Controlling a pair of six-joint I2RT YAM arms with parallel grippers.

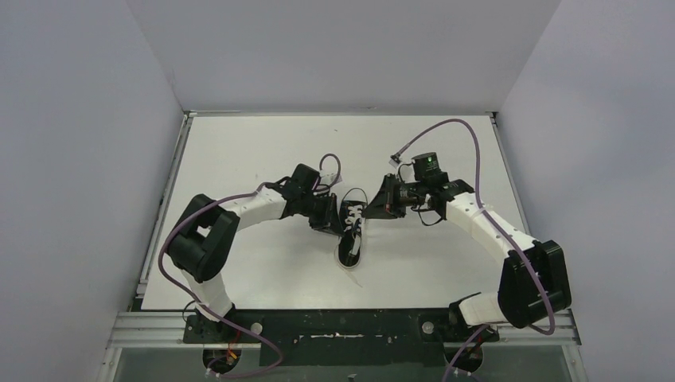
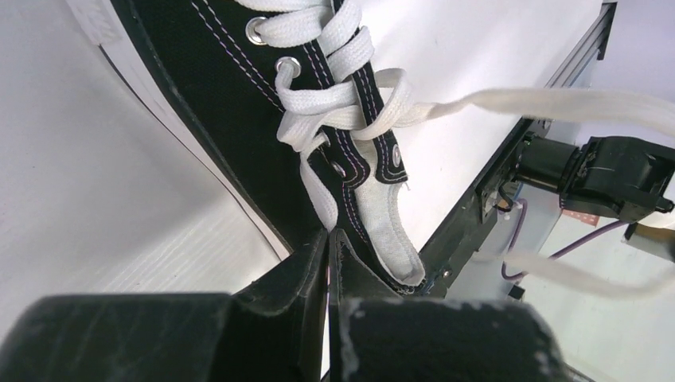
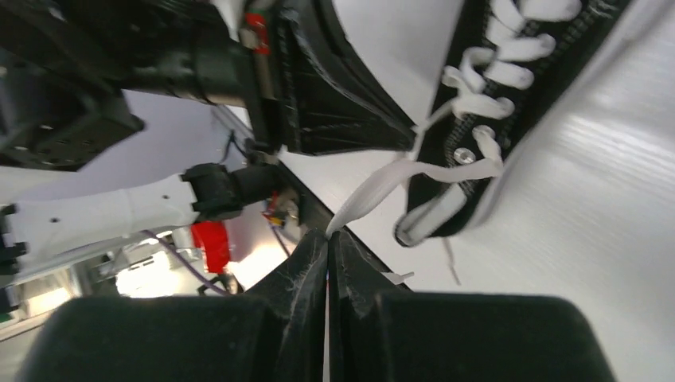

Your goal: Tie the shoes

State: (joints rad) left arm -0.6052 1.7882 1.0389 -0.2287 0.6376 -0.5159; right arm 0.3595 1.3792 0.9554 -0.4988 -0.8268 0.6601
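The black sneaker [image 1: 353, 229] with white laces lies mid-table, its toe away from the arms' bases. My left gripper [image 1: 334, 216] is at its left side, shut on a white lace end [image 2: 317, 191] that comes from the top eyelets; the jaws [image 2: 329, 232] meet on it beside the tongue [image 2: 386, 231]. My right gripper [image 1: 374, 204] is at the shoe's right, shut [image 3: 329, 233] on the other lace end [image 3: 382, 181], which runs taut to the shoe [image 3: 509, 119]. In the left wrist view that lace [image 2: 557, 99] stretches off to the right.
A metal rail [image 1: 163, 208] edges the white table [image 1: 263, 143] on the left, with grey walls on three sides. The black base frame [image 1: 334, 326] runs along the near edge. Purple cables [image 1: 458, 126] loop above both arms.
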